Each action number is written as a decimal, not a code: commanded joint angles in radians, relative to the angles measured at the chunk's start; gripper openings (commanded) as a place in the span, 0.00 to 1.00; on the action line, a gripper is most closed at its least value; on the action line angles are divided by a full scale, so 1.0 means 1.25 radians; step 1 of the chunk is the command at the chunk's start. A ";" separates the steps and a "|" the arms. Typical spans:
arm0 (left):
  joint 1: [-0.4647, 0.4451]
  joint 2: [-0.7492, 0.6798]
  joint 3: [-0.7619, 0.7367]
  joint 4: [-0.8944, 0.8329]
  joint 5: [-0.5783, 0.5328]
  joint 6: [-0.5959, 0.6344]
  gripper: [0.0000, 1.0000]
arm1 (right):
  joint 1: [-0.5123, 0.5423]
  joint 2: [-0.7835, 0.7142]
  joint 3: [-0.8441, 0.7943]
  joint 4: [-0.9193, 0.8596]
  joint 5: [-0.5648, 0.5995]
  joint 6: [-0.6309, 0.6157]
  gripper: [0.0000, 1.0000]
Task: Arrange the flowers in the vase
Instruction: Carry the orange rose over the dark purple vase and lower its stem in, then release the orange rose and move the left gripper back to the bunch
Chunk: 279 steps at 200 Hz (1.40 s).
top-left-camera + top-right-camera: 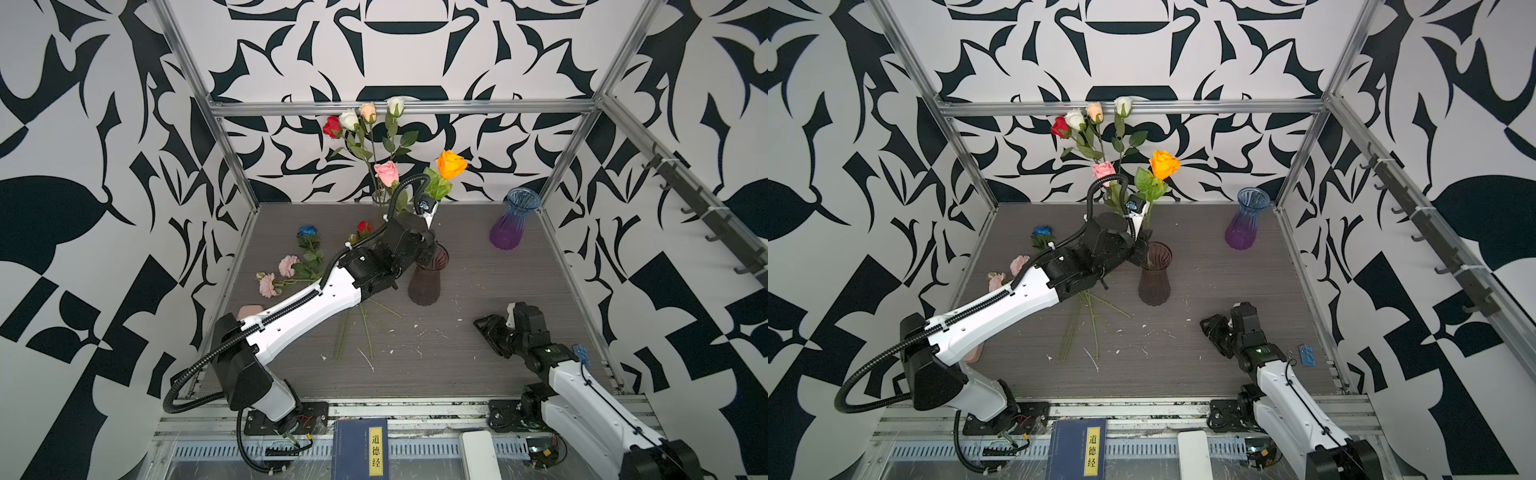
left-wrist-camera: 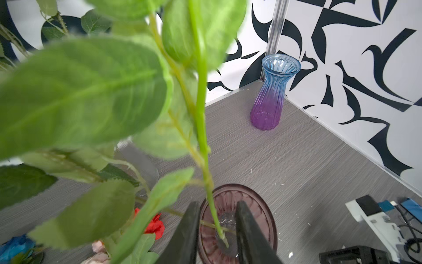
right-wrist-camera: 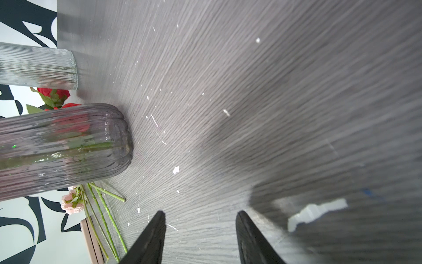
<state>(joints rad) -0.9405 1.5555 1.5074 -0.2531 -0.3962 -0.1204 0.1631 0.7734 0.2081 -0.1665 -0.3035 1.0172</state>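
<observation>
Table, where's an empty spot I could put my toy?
Bare patches on the table: between the brown vase and purple vase, and in front of the brown vase toward the right gripper. Crowded on the left: loose flowers and the left arm.

An orange rose (image 1: 451,164) on a long green leafy stem (image 2: 202,114) stands up with its cut end inside the mouth of a smoky purple-brown ribbed glass vase (image 1: 424,286), which is upright near the middle of the tabletop. At the back edge, a clear ribbed glass vase (image 1: 380,198) holds a red rose (image 1: 331,126), a white rose (image 1: 348,119), a peach rose (image 1: 368,111) and a second white rose (image 1: 395,105); a lower pink rose (image 1: 386,172) stands in the smoky purple-brown vase. Toward the left edge lie a blue rose (image 1: 307,231), a second red rose (image 1: 364,227) and two frilly pink blooms (image 1: 289,265), with their bare stems (image 1: 365,332) running toward the front edge.
</observation>
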 commanded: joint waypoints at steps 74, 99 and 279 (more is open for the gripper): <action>0.005 -0.039 0.005 -0.004 0.004 -0.019 0.31 | -0.003 -0.004 -0.002 0.012 -0.004 -0.012 0.53; 0.005 -0.053 -0.004 -0.001 -0.001 -0.019 0.31 | -0.003 -0.003 -0.001 0.012 -0.004 -0.012 0.53; 0.393 -0.250 -0.417 -0.032 0.359 -0.331 0.33 | -0.004 0.010 0.000 0.017 -0.006 -0.012 0.53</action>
<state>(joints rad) -0.4595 1.1988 1.0176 -0.2958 -0.0521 -0.5289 0.1631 0.7811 0.2081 -0.1658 -0.3077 1.0172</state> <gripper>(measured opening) 0.331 0.532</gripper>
